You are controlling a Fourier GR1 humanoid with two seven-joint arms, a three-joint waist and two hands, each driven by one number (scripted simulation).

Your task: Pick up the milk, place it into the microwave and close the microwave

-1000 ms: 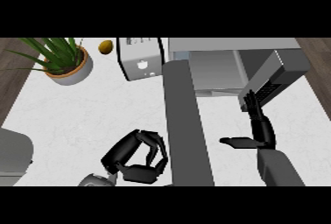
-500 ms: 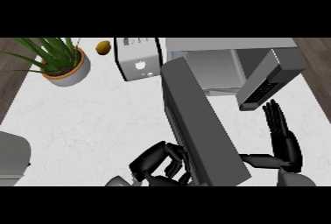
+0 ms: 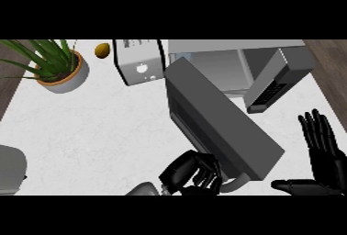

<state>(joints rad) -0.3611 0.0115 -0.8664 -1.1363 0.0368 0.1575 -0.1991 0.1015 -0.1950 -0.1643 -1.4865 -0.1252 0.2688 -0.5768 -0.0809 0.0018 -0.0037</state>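
The microwave [image 3: 230,46] stands far right, with its door [image 3: 217,124] swung out over the worktop [image 3: 102,119]. The left side is open. The left hand [image 3: 193,172], fingers curled, touches the door's near end. The right hand [image 3: 322,156] is spread at the near right edge. The door hides part of the cavity, so I cannot tell where the milk is.

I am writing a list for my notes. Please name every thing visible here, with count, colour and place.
counter: one, white, across the view
potted plant: one, green, far left corner
small round thing: one, brown, between plant and toaster
toaster: one, white, left of the microwave
microwave: one, grey, far right, open
microwave door: one, dark grey, swung out over the counter
cut-off object: one, grey, left edge
left hand: one, black, curled, by the door's near end
right hand: one, black, open, fingers up, lower right
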